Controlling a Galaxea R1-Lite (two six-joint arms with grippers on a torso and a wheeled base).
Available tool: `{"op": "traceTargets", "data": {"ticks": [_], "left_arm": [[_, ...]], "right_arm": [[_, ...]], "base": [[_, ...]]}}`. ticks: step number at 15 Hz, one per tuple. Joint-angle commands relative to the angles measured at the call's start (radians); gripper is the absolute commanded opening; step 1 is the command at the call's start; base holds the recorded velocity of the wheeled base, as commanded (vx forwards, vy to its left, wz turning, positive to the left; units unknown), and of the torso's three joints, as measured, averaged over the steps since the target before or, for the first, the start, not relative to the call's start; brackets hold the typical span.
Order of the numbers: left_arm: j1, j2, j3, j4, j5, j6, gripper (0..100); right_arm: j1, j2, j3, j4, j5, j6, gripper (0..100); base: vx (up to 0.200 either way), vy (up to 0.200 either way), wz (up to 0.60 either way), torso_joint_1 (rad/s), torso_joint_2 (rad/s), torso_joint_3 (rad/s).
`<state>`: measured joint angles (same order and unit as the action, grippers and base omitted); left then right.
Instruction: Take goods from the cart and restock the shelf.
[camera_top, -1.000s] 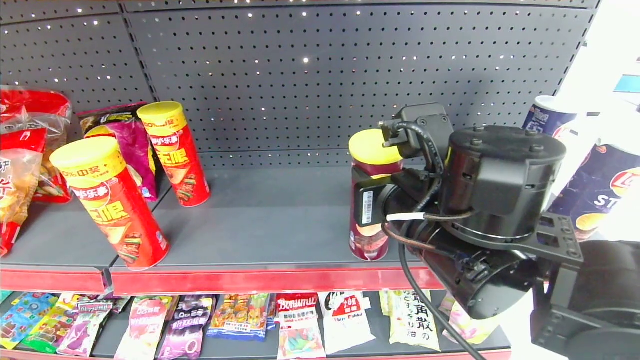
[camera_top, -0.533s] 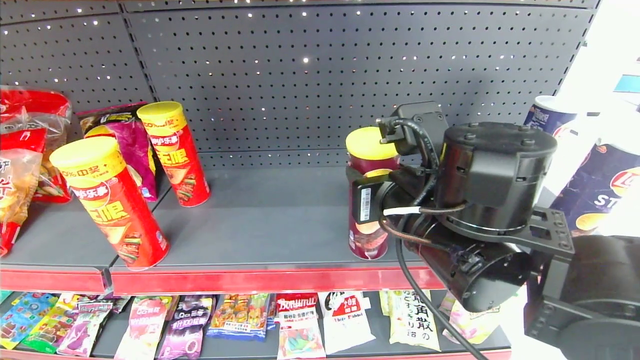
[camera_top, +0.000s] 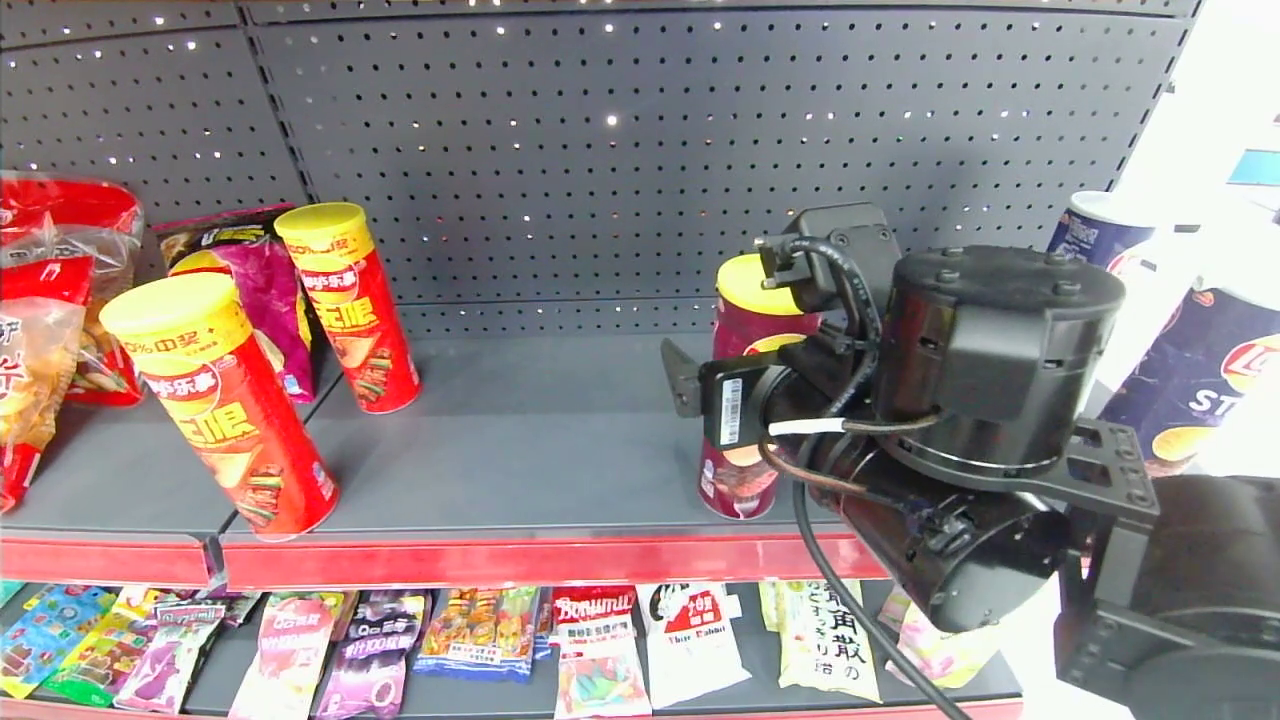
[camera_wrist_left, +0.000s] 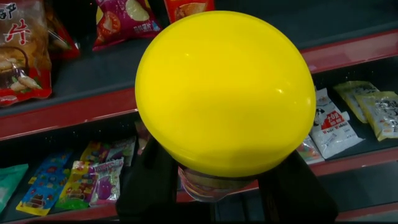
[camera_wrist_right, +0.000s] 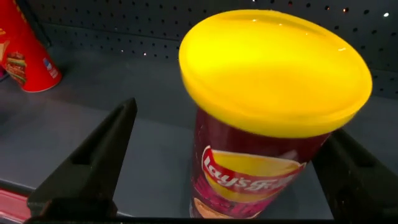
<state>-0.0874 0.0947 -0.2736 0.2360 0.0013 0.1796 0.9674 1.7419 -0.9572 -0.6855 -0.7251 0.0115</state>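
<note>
A dark red chip can (camera_top: 742, 470) with a yellow lid stands upright on the grey shelf (camera_top: 540, 450), near its red front edge. My right gripper (camera_top: 735, 385) is open around the can's upper part, one finger (camera_top: 680, 375) sticking out clear of its side. In the right wrist view the can (camera_wrist_right: 249, 162) sits between the spread fingers (camera_wrist_right: 87, 168), with a gap on at least one side. My left gripper (camera_wrist_left: 214, 186) is shut on another can with a yellow lid (camera_wrist_left: 224, 93), held in front of the shelves.
Two red chip cans (camera_top: 215, 400) (camera_top: 345, 305) and a purple bag (camera_top: 265, 290) stand at the shelf's left, with snack bags (camera_top: 40, 330) beyond. Bare shelf lies between them and the dark red can. Blue cans (camera_top: 1190, 370) stand at the right. Packets (camera_top: 600, 650) line the lower shelf.
The right gripper's fingers have spread apart off the dark red can, which stays standing on the shelf; its top has shifted slightly right.
</note>
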Motion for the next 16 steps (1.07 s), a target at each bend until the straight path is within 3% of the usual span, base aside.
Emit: {"op": "traceTargets", "data": {"ticks": [1,6,13,15,16], "left_arm": [[0.000,0.000,0.002,0.000,0.000,0.000,0],[0.000,0.000,0.028,0.000,-0.009,0.000,0],[0.000,0.000,0.048,0.003,-0.012,0.000,0],[0.000,0.000,0.051,0.003,-0.012,0.001,0],[-0.002,0.000,0.051,0.000,-0.012,0.001,0]], "right_arm": [[0.004,-0.025,0.023,0.000,0.000,0.001,100],[0.022,-0.127,0.144,0.000,-0.002,0.001,100],[0.033,-0.421,0.436,0.003,0.004,-0.004,100],[0.010,-0.506,0.519,0.003,0.026,-0.011,100],[-0.042,-0.613,0.592,0.006,0.121,-0.051,100]], "base": [[0.000,0.000,0.00,0.000,0.00,0.000],[0.000,0.000,0.00,0.000,0.00,0.000],[0.000,0.000,0.00,0.000,0.00,0.000],[0.000,0.000,0.00,0.000,0.00,0.000],[0.000,0.000,0.00,0.000,0.00,0.000]]}}
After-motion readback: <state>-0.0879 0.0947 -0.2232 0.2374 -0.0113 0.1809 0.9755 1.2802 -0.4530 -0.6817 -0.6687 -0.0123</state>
